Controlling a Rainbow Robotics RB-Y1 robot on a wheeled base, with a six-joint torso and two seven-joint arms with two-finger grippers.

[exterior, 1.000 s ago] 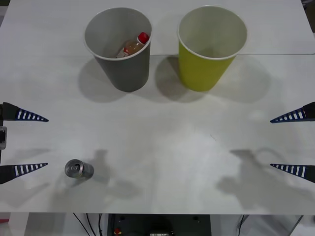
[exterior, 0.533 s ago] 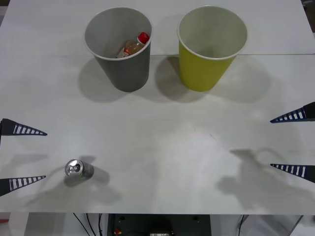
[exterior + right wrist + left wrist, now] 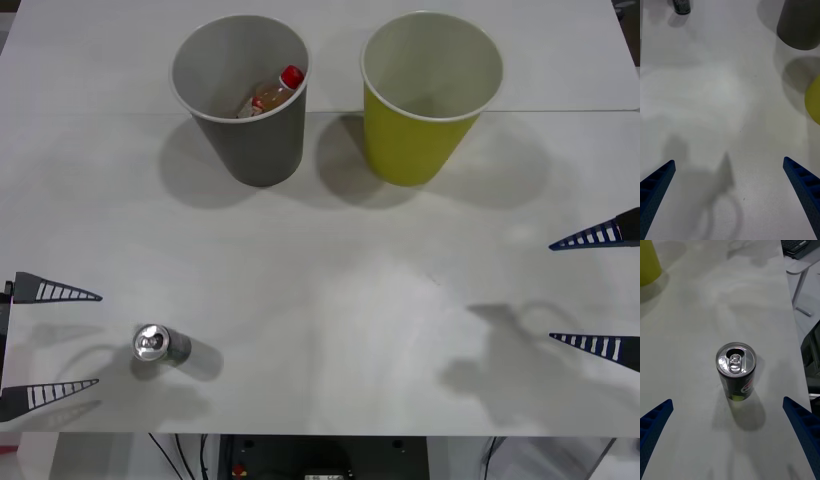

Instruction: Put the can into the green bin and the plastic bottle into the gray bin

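The left gripper (image 3: pixel 55 342) is sliding nearer along the table's (image 3: pixel 330 300) left edge, its fingers spread wide and not yet bracketing the can (image 3: pixel 158 344), which is standing upright just beyond them. The right gripper (image 3: pixel 598 292) is waiting released at the right. Farther off, the plastic bottle (image 3: pixel 272 92) is already lying inside the gray bin (image 3: pixel 245 100); the green bin (image 3: pixel 425 95) is awaiting the can.

1. The small metal can (image 3: pixel 160 345) is showing a silver pull-tab top over a dark body (image 3: pixel 736 377) with a yellow-green patch.
2. The small clear plastic bottle (image 3: pixel 272 92) is showing a red cap and orange-tinted contents.
3. The large paper-cup-shaped gray bin (image 3: pixel 243 96) is showing a pale inside.
4. The large yellow-green bin (image 3: pixel 425 95) is showing a white inside.
5. The worktop (image 3: pixel 330 270) is looking white.
6. The ribbed fingers (image 3: pixel 62 292) are showing blue with pale stripes.
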